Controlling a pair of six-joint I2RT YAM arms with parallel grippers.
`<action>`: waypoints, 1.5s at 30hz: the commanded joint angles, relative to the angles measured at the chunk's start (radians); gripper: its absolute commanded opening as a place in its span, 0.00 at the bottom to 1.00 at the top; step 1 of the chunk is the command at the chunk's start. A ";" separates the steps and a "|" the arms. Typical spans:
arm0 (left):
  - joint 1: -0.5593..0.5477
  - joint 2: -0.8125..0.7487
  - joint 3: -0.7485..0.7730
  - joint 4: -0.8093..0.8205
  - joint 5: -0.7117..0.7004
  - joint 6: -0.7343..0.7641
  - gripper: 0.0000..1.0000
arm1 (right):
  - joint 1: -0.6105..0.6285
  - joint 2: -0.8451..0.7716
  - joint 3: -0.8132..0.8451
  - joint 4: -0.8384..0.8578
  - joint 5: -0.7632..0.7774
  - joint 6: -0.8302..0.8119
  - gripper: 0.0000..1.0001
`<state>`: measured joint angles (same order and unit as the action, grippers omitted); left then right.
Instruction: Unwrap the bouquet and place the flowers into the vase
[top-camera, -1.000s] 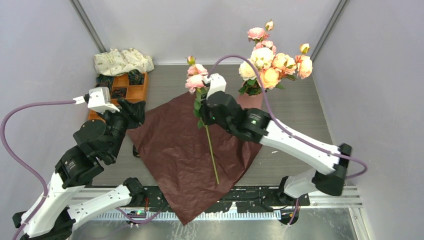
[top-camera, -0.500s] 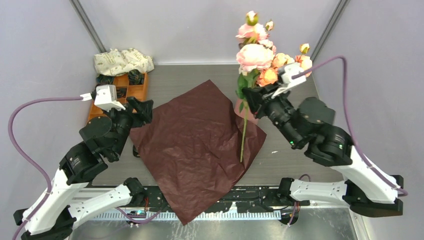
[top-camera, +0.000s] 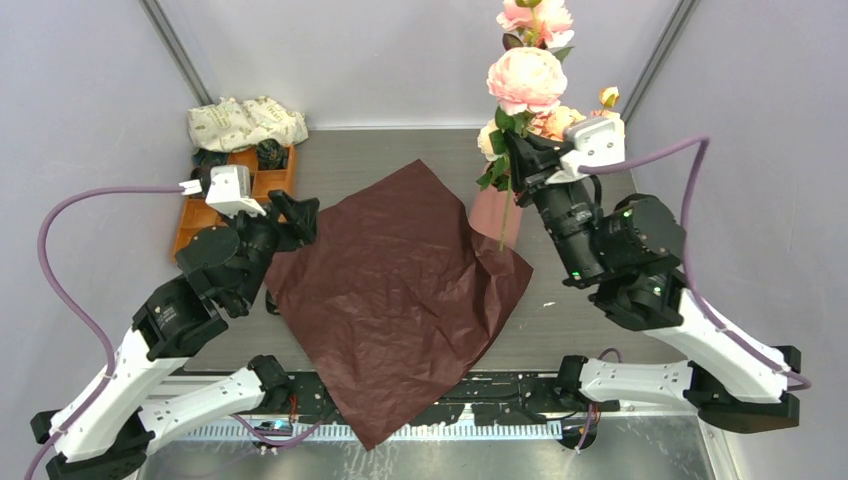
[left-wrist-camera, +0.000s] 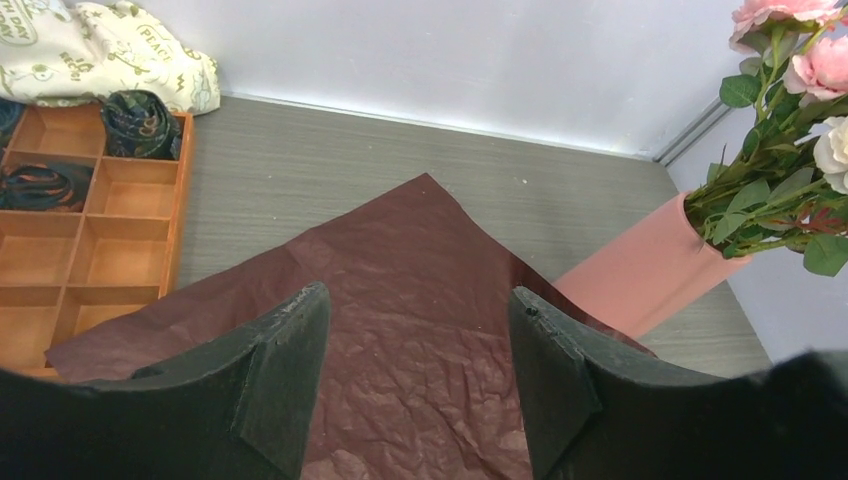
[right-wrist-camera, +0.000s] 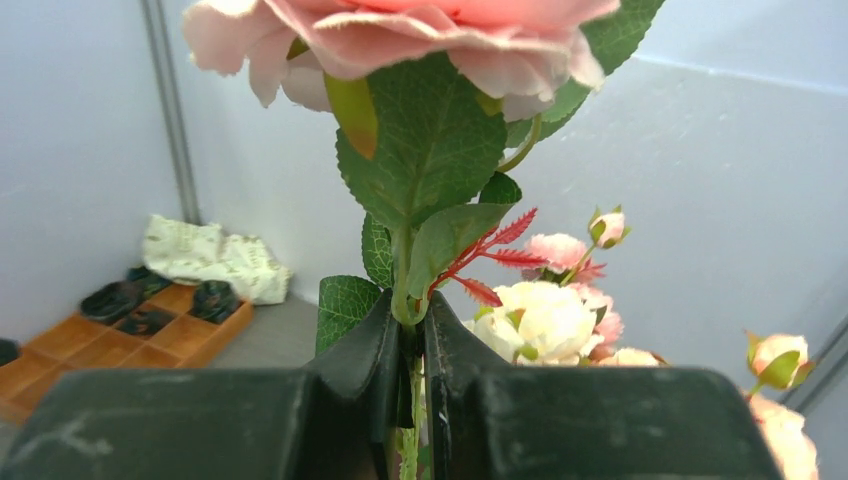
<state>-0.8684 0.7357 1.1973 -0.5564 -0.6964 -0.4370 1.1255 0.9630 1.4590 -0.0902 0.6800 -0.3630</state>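
The right gripper (right-wrist-camera: 408, 335) is clamped on 1 rose (top-camera: 526, 78) by its stem, above the vase (top-camera: 497, 213). The left gripper (left-wrist-camera: 420, 330) hangs over the paper (top-camera: 390, 280), fingers wide apart.

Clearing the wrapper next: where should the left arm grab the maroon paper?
Probably its left corner, coming low from the left: the maroon paper lies flat, so only an edge offers a pinch, and that corner sits nearest the open left gripper.

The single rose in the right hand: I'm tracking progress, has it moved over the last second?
Yes. The rose went right, off the maroon paper, and now hangs over the pink vase.
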 joint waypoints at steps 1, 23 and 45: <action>-0.003 0.007 -0.015 0.086 0.013 0.022 0.66 | 0.002 0.046 -0.054 0.325 0.040 -0.248 0.01; -0.002 0.010 -0.077 0.216 0.013 0.130 0.64 | -0.110 0.310 -0.031 0.779 -0.061 -0.560 0.01; -0.003 0.028 -0.096 0.244 0.015 0.135 0.64 | -0.133 0.232 -0.074 0.746 -0.075 -0.489 0.01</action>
<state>-0.8684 0.7673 1.1061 -0.3817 -0.6765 -0.3065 1.0004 1.2472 1.3979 0.5999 0.6003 -0.8795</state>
